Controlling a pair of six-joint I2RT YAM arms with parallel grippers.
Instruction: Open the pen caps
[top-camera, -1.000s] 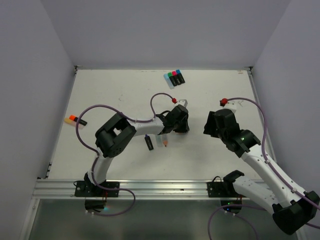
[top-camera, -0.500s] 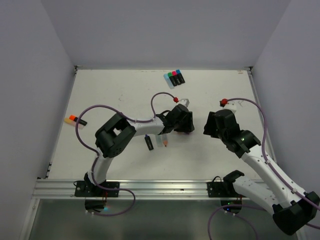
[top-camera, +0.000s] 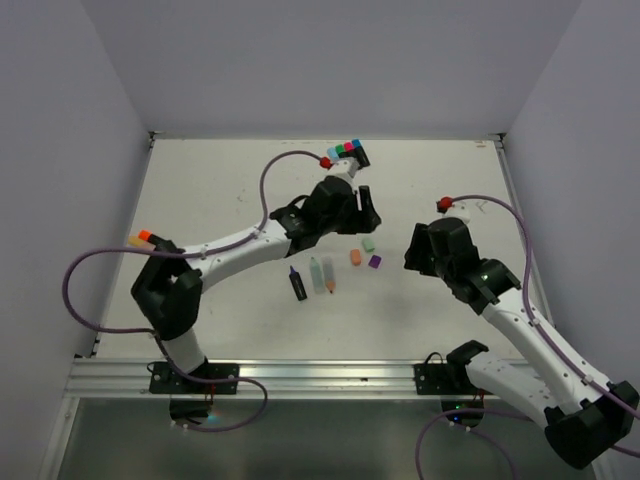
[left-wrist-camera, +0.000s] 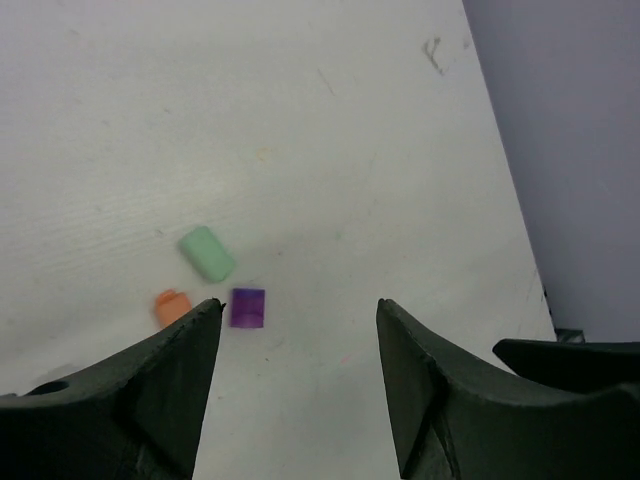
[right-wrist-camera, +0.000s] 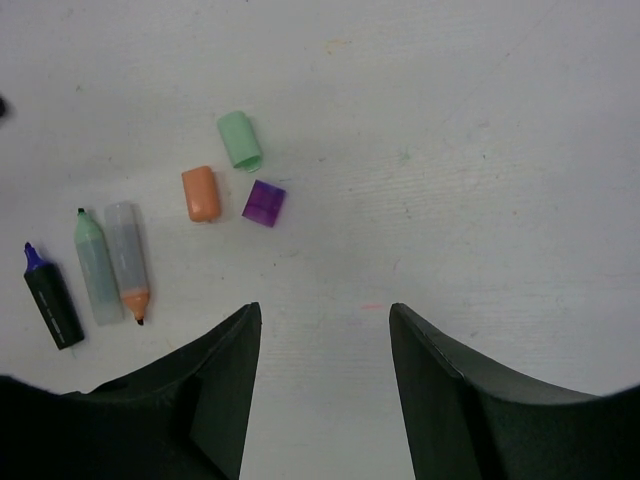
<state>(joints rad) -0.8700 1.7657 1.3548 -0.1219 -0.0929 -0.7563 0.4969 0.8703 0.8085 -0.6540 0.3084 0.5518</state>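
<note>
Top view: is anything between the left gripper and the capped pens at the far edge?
Nothing lies on the table between the left gripper and the capped pens. The arm's own red cable connector sits beside the row.

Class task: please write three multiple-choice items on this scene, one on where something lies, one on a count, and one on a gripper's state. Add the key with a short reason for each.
1. In the top view, where does the green cap lie relative to the uncapped pens?
A. left of them
B. right of them
C. on top of them

2. How many caps lie loose on the table?
A. one
B. three
C. five

3. The left gripper is:
A. open and empty
B. shut on a cap
C. shut on a pen

Key:
1. B, it lies right of the pens.
2. B, the green cap, orange cap and purple cap.
3. A, the jaws stand apart with nothing between them.
</note>
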